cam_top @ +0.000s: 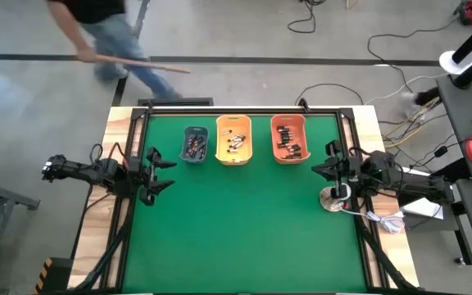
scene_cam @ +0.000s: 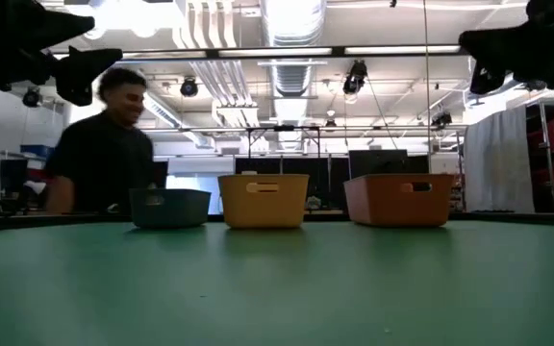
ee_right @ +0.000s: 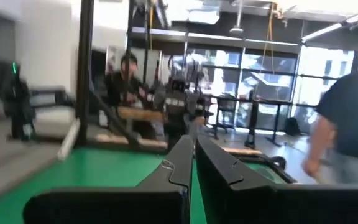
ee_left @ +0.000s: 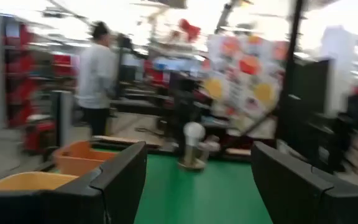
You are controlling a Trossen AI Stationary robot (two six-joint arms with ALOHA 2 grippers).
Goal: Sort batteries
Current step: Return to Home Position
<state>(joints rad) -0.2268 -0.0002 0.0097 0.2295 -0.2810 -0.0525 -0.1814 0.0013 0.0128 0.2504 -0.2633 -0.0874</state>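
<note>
Three bins stand in a row at the far side of the green mat point(cam_top: 244, 229): grey-blue point(cam_top: 193, 145), yellow-orange point(cam_top: 233, 139) and orange point(cam_top: 288, 139). Small dark and light batteries point(cam_top: 236, 143) lie inside each. My left gripper point(cam_top: 158, 174) hovers at the mat's left edge, open, pointing toward the right, with nothing between its fingers point(ee_left: 120, 180). My right gripper point(cam_top: 318, 170) hovers at the mat's right edge, shut and empty, its fingers point(ee_right: 179, 165) closed together. Both are well above the mat and apart from the bins.
A person point(cam_top: 97, 33) with a long stick walks past beyond the table's far edge, seen also in the low view as a person point(scene_cam: 104, 144). A small white round object on a stand point(cam_top: 334, 199) sits at the mat's right edge. Black frame rails point(cam_top: 244, 111) border the mat.
</note>
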